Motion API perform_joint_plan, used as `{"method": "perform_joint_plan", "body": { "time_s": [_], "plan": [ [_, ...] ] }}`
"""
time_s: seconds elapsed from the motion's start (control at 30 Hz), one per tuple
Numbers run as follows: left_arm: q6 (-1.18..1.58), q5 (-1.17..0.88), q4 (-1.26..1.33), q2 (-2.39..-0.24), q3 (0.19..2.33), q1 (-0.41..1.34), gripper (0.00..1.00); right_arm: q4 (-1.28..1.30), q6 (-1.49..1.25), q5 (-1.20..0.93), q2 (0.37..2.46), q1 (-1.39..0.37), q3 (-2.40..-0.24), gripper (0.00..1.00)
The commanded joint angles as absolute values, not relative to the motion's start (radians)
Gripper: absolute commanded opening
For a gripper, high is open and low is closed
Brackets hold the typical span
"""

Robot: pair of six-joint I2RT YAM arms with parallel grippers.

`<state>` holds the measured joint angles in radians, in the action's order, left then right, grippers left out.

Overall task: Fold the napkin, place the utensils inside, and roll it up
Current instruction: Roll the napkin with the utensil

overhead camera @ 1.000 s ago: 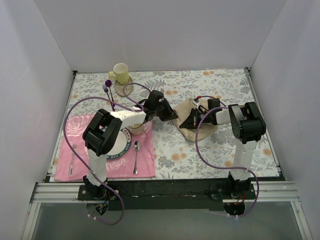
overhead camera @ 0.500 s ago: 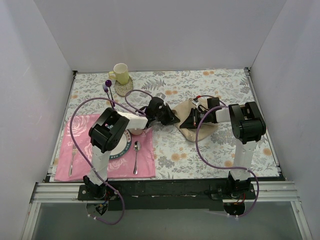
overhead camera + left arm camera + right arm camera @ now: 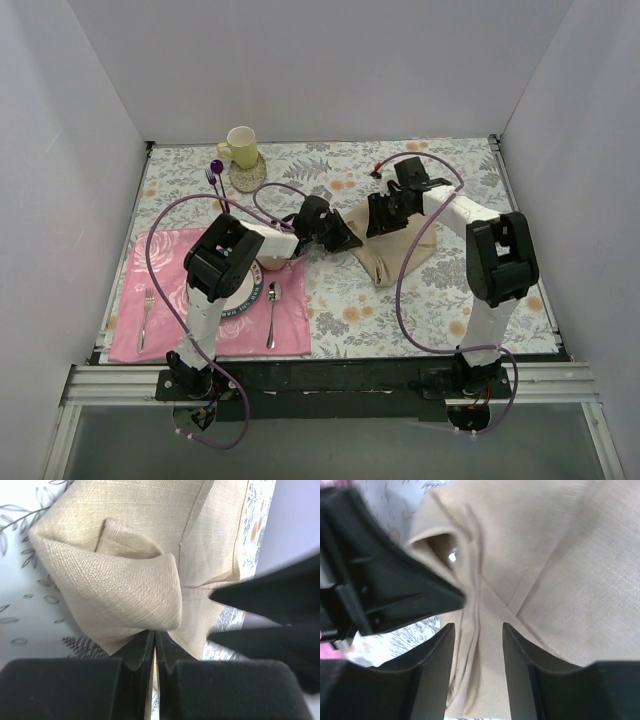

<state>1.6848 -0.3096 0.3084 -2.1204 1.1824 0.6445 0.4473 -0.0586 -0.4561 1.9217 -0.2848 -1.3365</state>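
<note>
The beige napkin [image 3: 400, 252] lies partly folded on the grey floral tablecloth, right of centre. My left gripper [image 3: 345, 238] is at its left edge, shut on a raised fold of the napkin [image 3: 125, 587] that comes out right at its fingertips [image 3: 154, 635]. My right gripper [image 3: 378, 218] hovers over the napkin's far part, open, with a raised fold of cloth [image 3: 535, 555] showing beneath the gap [image 3: 477, 630]. The left gripper's black body [image 3: 380, 585] fills the left of the right wrist view. A spoon [image 3: 273, 312] and a fork [image 3: 147, 316] lie on the pink placemat.
The pink rose placemat [image 3: 225, 335] at the front left carries a plate [image 3: 246, 293] partly under the left arm. A yellow mug [image 3: 240, 147] on a coaster and purple-tipped sticks [image 3: 216, 180] stand at the back left. White walls close three sides.
My right gripper has opened and let go of the napkin, and has swung toward the back of the table. My left gripper has stayed shut at the napkin's left edge.
</note>
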Motion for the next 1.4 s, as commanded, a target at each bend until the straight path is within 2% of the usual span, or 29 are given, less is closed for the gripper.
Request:
{"method": "perform_joint_plan", "body": {
  "time_s": [0.0, 0.13, 0.4, 0.83, 0.93, 1.03, 1.07, 1.23, 1.3, 1.37],
  "plan": [
    [1.651, -0.268, 0.060, -2.210, 1.222, 0.629, 0.00, 0.503, 0.100, -0.043, 1.780, -0.469, -1.295, 0.53],
    [1.644, -0.293, 0.006, -2.233, 1.264, 0.621, 0.00, 0.439, 0.103, 0.139, 1.756, -0.595, -1.224, 0.57],
    [1.649, -0.337, -0.054, -2.250, 1.282, 0.597, 0.00, 0.382, 0.129, 0.248, 1.798, -0.670, -1.190, 0.59],
    [1.646, -0.396, -0.072, -2.252, 1.307, 0.568, 0.00, 0.336, 0.043, 0.112, 1.848, -0.647, -1.124, 0.54],
    [1.635, -0.405, -0.081, -2.252, 1.322, 0.566, 0.00, 0.336, 0.017, 0.057, 1.882, -0.629, -1.123, 0.47],
    [1.605, -0.403, -0.109, -2.246, 1.354, 0.566, 0.00, 0.302, -0.018, -0.044, 1.887, -0.582, -1.088, 0.29],
    [1.595, -0.403, -0.118, -2.241, 1.364, 0.568, 0.00, 0.290, -0.024, -0.072, 1.881, -0.568, -1.072, 0.20],
    [1.528, -0.387, -0.178, -2.212, 1.425, 0.563, 0.00, 0.252, -0.048, -0.307, 1.904, -0.476, -1.045, 0.02],
    [1.505, -0.387, -0.204, -2.197, 1.462, 0.555, 0.00, 0.239, -0.067, -0.404, 1.931, -0.440, -1.043, 0.01],
    [1.487, -0.374, -0.216, -2.158, 1.485, 0.549, 0.14, 0.215, -0.086, -0.535, 1.957, -0.391, -1.039, 0.01]
  ]
}}
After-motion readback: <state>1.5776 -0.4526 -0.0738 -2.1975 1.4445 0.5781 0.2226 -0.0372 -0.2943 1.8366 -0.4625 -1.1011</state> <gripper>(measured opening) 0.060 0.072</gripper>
